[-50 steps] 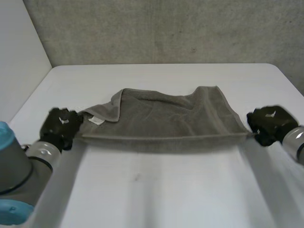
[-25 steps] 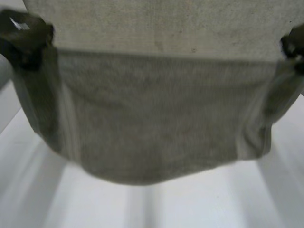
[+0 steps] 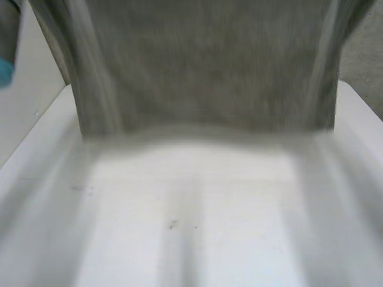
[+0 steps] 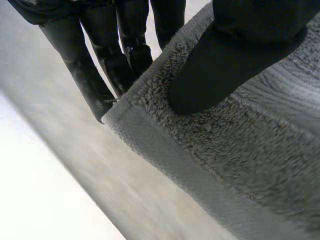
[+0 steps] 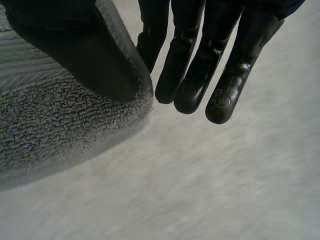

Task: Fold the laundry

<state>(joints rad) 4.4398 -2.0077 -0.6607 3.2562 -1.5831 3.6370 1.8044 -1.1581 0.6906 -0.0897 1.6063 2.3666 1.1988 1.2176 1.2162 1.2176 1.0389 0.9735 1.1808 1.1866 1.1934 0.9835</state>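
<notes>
Grey towel [image 3: 203,66] is up in the air, spread wide, with its lower hem over the far part of the desk [image 3: 191,239]; can't tell if it touches. Left hand [image 4: 235,55] pinches one upper corner, with the thumb pressed on the terry and the fingers [image 4: 90,85] behind the hem. Right hand [image 5: 75,50] pinches the other corner likewise — thumb on top, straight fingers beside and under the edge.

Judged step: lift and spread before laying flat. To do it well — hold both corners level and taut, set the hanging hem down first, then drape evenly. Both pinches sit near the edge, so no jerks.
</notes>
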